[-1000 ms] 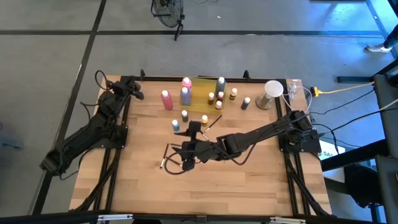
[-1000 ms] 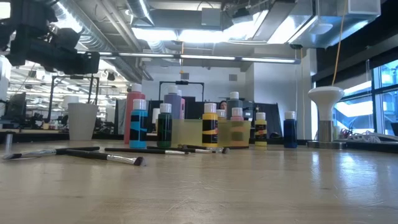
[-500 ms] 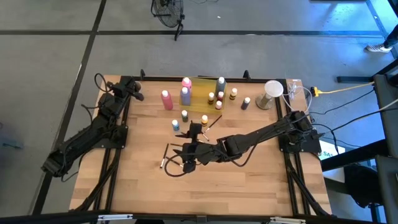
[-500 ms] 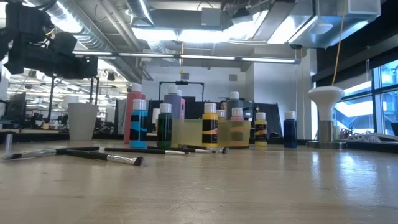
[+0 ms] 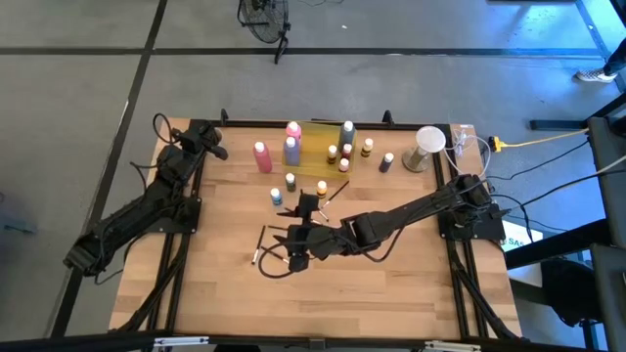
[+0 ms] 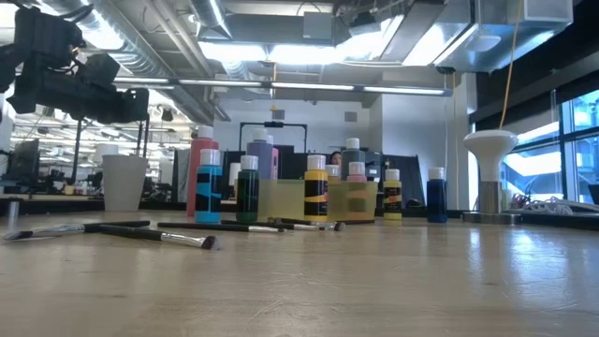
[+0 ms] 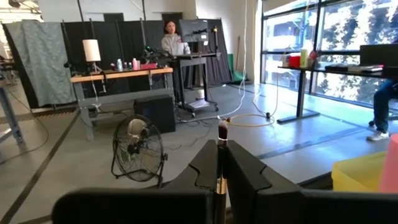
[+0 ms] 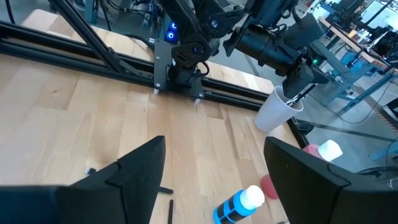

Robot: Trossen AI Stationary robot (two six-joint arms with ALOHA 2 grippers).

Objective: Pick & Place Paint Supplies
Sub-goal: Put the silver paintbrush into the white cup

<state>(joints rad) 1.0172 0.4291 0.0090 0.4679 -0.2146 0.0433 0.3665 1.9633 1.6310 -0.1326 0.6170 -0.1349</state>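
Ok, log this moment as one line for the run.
left gripper: shut on thin dark brush, over white paper cup | right gripper: open, empty, above table middle | loose brushes: on wooden table

Surface (image 5: 391,284): pale wood planks. Tall bottles: pink (image 5: 261,157), purple (image 5: 290,151), grey (image 5: 347,134). Tray (image 5: 318,145): translucent yellow. Small bottle (image 6: 208,186): blue, black label, white cap.

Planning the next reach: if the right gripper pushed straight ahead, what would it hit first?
Probably the white cup, ahead between the open right gripper fingers; the table before it holds a blue bottle, though depth is unclear.
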